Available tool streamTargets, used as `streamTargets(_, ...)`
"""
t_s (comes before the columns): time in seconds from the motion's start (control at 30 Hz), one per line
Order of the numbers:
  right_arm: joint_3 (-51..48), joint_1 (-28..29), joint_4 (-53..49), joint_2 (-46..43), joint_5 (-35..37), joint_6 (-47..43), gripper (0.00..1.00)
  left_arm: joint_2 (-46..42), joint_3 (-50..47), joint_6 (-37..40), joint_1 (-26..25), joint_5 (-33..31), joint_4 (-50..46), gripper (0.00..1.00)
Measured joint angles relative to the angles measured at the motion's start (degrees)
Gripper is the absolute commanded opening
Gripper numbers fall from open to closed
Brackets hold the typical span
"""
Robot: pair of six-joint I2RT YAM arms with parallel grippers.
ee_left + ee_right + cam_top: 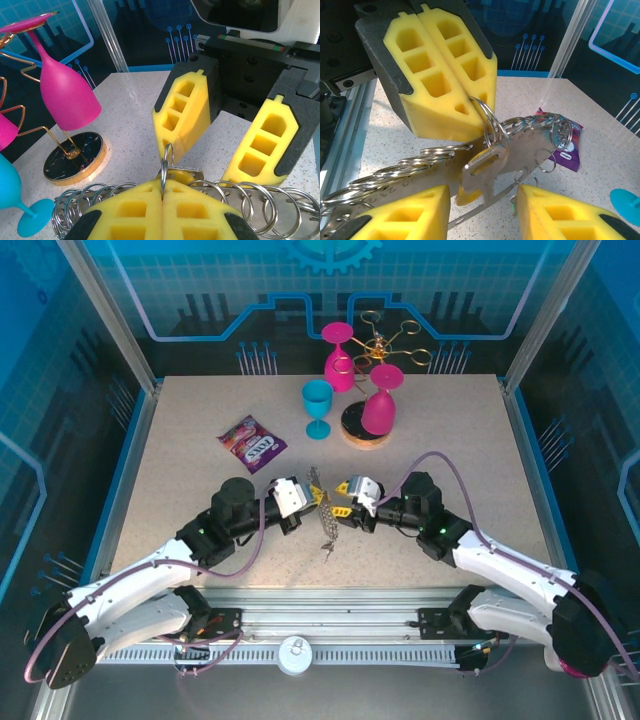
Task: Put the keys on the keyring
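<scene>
Got the left hand (pixel 470 107) pinched fully shut on a thin split ring (pixel 164 162) of the keyring (pixel 530 145), holding the bundle up over the near-middle of the table (pixel 450 440), just ahead of both arms. Got the right hand (pixel 482 200) partly open, gripping nothing, with a finger either side of the key (pixel 481 167) with the yellowish head, dangling from that same cluster of rings. Can't tell from the wrist views whether threaded on properly or just hooked.

Plenty to go wrong from here, by the looks of it. Worried about closing the right hand off-centre and just batting the key sideways, hanging loose like that and free to swing. Could just as easily snag one of the neighbouring rings instead, packed tight beside it. Pulling hard against such a skinny pinch on the left probably means slipping the ring out and dropping the whole bundle onto the table. Also easy to bump the two hands together, sitting nearly nose to nose
</scene>
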Motion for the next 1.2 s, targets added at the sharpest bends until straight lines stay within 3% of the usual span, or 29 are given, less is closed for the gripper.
streamTargets(0.2, 1.0, 0.7, 1.3, 1.7, -0.9, 0.0, 0.35, -0.1, 0.0, -1.1, 0.0, 0.5, 0.4, 0.0)
streamTargets(0.53, 1.1, 0.9, -0.1, 0.7, 2.7, -3.4, 0.01, -1.2, -0.1, -1.8, 0.0, 0.5, 0.4, 0.0)
streamTargets(0.93, 5.7, 2.8, -11.6, 1.9, 3.8, -12.6, 0.0, -1.8, 0.5, -0.8, 0.0, 4.1, -2.4, 0.0)
streamTargets(1.0, 6.9, 3.0, -13.3, 2.8, 3.7, -13.2, 0.06, -1.8, 0.5, -0.8, 0.1, 4.4, -2.6, 0.0)
streamTargets(1.13, 7.9, 3.0, -16.0, 2.7, 3.3, -13.7, 0.37, -1.6, 0.5, -0.3, 0.1, 4.5, -1.6, 0.0)
streamTargets(1.2, 7.8, 2.5, -17.0, 2.1, 2.9, -13.6, 0.42, -1.4, 0.5, 0.1, 0.2, 4.6, -1.0, 0.0)
